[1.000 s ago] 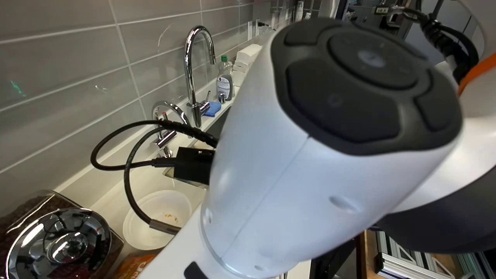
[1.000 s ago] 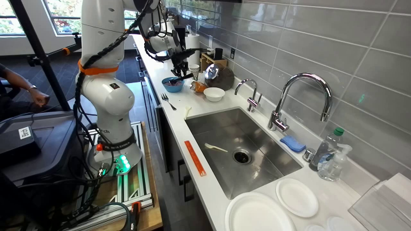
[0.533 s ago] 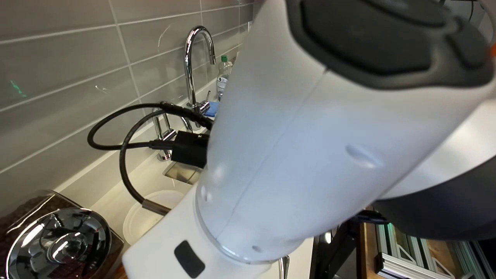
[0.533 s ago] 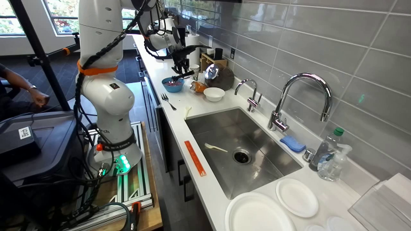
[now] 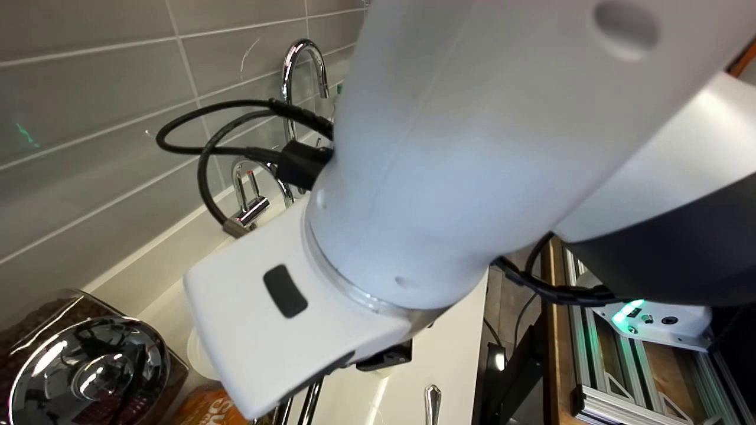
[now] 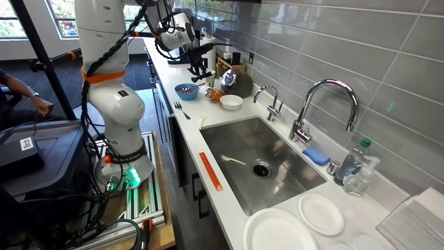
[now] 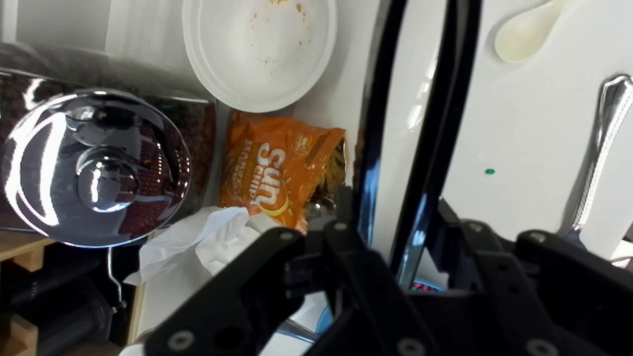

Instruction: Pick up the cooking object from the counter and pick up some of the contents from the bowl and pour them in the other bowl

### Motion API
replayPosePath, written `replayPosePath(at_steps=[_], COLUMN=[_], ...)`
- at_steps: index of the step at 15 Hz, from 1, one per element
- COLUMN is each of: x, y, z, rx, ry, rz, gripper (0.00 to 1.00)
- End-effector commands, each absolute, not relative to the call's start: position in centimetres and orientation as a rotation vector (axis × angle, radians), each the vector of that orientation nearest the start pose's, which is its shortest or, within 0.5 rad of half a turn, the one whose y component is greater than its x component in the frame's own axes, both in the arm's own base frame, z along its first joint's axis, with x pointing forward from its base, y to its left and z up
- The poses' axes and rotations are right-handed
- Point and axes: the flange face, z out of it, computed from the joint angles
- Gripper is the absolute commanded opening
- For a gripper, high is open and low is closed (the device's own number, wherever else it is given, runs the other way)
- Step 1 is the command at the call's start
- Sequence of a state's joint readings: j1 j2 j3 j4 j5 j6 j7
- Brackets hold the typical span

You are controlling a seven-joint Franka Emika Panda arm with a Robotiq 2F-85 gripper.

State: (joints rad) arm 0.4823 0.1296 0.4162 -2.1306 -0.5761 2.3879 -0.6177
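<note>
The gripper point(image 7: 395, 222) is pinching the black utensil point(image 7: 446, 109) between its fingers point(image 7: 346, 242) and holding it raised off the counter point(image 6: 216, 114), near the blue bowl point(image 6: 187, 97), so the picking-up is looking done. Whether it is carrying any pink contents point(image 6: 188, 90), I cannot tell. The pouring is apparently still waiting: in its visible part, the white bowl point(image 7: 237, 59) is showing only crumbs point(image 7: 298, 8).

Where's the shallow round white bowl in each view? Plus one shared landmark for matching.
Exterior view: shallow round white bowl, lower left; a sliver shows, white robot arm hides the rest.
Exterior view: white bowl, near centre, slightly above it.
Wrist view: white bowl, top edge, left of centre, partly cut off.
Landmark: shiny round silver lid, left in wrist view; lid left of the sliver; lid above the near-centre bowl.
</note>
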Motion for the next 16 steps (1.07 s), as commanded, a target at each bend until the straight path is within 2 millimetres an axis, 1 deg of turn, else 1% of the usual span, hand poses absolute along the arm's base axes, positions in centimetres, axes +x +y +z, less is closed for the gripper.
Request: replayPosePath(at_steps=[1,5,9,10,16], x=[35.9,36.9,38.4,38.8,41.6], y=[41.6,38.8,36.0,35.2,31.8], z=[38.1,39.2,40.0,40.0,39.9], rx=[1.675,1.764,1.841,1.862,1.958], ry=[2.149,2.05,1.955,1.931,1.832], rz=[0.292,0.306,0.307,0.305,0.291], gripper=[0.21,0.21,0.2,0.15,0.18])
